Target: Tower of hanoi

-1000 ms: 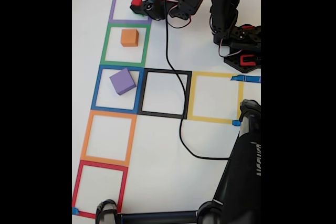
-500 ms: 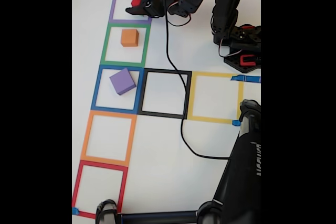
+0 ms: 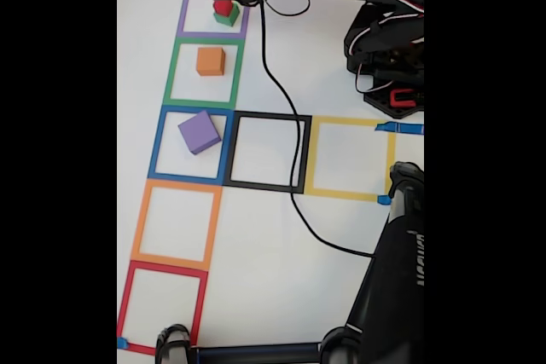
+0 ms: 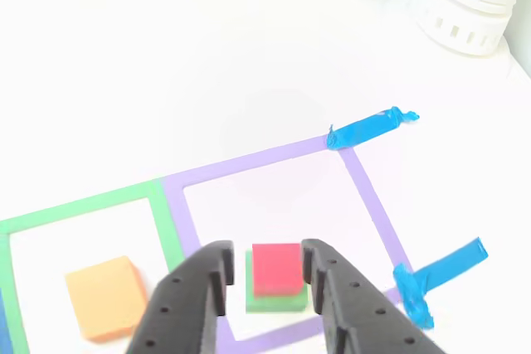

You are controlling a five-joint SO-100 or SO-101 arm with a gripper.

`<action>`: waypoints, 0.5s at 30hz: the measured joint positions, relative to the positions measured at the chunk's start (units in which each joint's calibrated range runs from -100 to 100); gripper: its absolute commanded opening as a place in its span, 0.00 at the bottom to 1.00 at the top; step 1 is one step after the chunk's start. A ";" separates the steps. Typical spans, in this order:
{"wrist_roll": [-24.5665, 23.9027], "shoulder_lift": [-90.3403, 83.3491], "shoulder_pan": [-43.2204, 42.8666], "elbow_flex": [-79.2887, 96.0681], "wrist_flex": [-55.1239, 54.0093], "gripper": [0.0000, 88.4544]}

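In the other view, the gripper (image 4: 265, 275) stands with jaws released on either side of the red block (image 4: 276, 269), which sits on the green block (image 4: 274, 299) inside the purple square (image 4: 249, 161). Beside it, the orange block (image 3: 210, 60) lies in the green square (image 3: 173, 70); farther off, the purple block (image 3: 199, 131) in the blue square (image 3: 156, 144).

Clear gaps between red block (image 4: 276, 268) and pincer (image 4: 267, 279) fingers

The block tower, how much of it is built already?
Only the top bit looks done: the red block sits on the green block inside the purple tape square. The gripper has its fingers apart on either side of that pair. The orange block sits alone in the green square, and the purple block alone in the blue square, so both remain unstacked.
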 measured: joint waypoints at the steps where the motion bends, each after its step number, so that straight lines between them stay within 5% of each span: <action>1: -0.18 -2.36 -0.59 -2.30 5.64 0.00; 11: -0.18 -9.54 -8.66 -39.31 57.96 0.00; 15: -0.18 -7.85 -15.92 -57.19 70.05 0.00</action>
